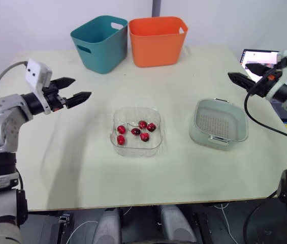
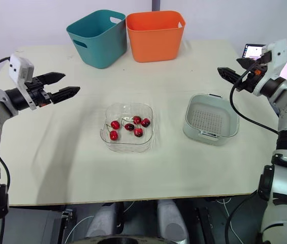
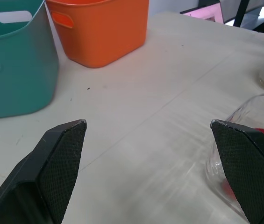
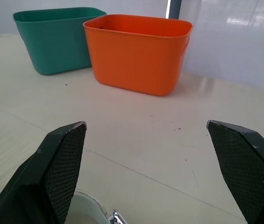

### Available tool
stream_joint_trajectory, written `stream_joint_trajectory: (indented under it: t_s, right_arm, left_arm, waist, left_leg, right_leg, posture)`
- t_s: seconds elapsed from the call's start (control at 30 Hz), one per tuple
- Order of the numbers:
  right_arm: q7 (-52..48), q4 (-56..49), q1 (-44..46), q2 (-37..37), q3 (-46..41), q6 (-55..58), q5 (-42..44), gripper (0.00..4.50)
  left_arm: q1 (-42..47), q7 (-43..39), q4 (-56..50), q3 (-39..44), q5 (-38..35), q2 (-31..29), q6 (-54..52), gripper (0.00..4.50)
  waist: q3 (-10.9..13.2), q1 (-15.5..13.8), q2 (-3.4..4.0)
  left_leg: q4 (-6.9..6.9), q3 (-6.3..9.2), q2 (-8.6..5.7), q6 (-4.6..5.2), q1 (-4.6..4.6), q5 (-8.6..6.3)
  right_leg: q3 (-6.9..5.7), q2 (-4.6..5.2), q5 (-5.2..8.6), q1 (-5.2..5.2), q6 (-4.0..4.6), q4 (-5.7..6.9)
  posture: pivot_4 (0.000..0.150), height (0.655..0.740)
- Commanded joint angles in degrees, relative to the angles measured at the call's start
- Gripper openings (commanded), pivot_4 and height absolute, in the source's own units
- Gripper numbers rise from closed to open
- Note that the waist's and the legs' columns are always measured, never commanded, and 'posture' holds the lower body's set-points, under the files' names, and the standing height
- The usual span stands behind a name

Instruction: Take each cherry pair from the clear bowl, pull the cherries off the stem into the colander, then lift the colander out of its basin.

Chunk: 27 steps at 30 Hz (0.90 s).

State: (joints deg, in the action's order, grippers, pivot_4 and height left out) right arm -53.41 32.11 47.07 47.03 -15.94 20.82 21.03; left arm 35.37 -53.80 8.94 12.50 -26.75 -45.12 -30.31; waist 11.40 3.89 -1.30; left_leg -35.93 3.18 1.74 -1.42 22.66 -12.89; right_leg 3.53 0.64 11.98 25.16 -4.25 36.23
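1. Clear bowl point(image 1: 117, 116) sits mid-tabletop point(image 1: 72, 162) with six red cherries point(image 1: 136, 131) inside.
2. Colander point(image 1: 215, 122) is nested in its basin point(image 1: 198, 137), right of the bowl and apart from it.
3. Left gripper point(image 1: 82, 87) hovers left of the bowl, spread wide, holding nothing.
4. Right gripper point(image 2: 228, 65) is far right of the bowl, spread wide, holding nothing.
5. Teal tub point(image 1: 100, 43) and orange tub point(image 1: 157, 40) stand behind the bowl.

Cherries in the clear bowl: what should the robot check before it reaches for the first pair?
1. Cherries lying in the clear bowl: ok.
2. Which cherries share a stem: cannot tell.
3. Left gripper open and holding nothing: ok.
4. Right gripper open and holding nothing: ok.
5. Colander empty, standing beside the bowl: ok.
6. Nothing standing on the table between the left gripper and the bowl: ok.
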Motion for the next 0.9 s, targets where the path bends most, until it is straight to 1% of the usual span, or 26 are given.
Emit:
stream_joint_trajectory:
  t_s: [0.03,0.6,0.77,0.9]
  right_arm:
    - [-0.44,-2.68,0.17,0.56,-0.86,-0.41,0.91,4.46]
    - [-0.75,-3.04,0.56,0.27,-0.3,0.65,0.72,4.46]
    - [-0.78,-3.86,0.25,0.25,0.0,2.34,0.77,4.46]
    - [-1.16,-5.2,0.36,0.85,0.54,7.69,1.64,4.46]
  left_arm:
    - [1.15,-0.28,-0.6,1.41,-0.03,-1.29,1.55,4.5]
    - [0.54,0.2,-0.45,1.61,-0.07,-1.01,1.89,4.5]
    - [0.49,-0.12,0.03,1.88,-0.43,-1.08,1.86,4.5]
    - [0.25,-0.28,0.39,1.9,-0.21,-1.29,2.07,4.5]
  waist:
    - [0.0,0.02,0.0]
    - [0.0,0.01,0.0]
    - [0.0,0.02,0.0]
    - [0.0,0.03,0.0]
  left_leg:
    - [0.0,0.0,0.0,0.0,0.0,0.0]
    - [0.0,0.0,0.0,0.0,0.0,0.0]
    - [0.0,0.0,0.0,0.0,0.0,0.0]
    - [0.0,0.0,0.0,0.0,0.0,0.0]
  right_leg:
    - [0.0,0.0,0.0,0.0,0.0,0.0]
    - [0.0,0.0,0.0,0.0,0.0,0.0]
    - [0.0,0.0,0.0,0.0,0.0,0.0]
    - [0.0,0.0,0.0,0.0,0.0,0.01]
  posture:
    - [0.15,0.74]
    - [0.15,0.74]
    - [0.15,0.74]
    - [0.15,0.74]
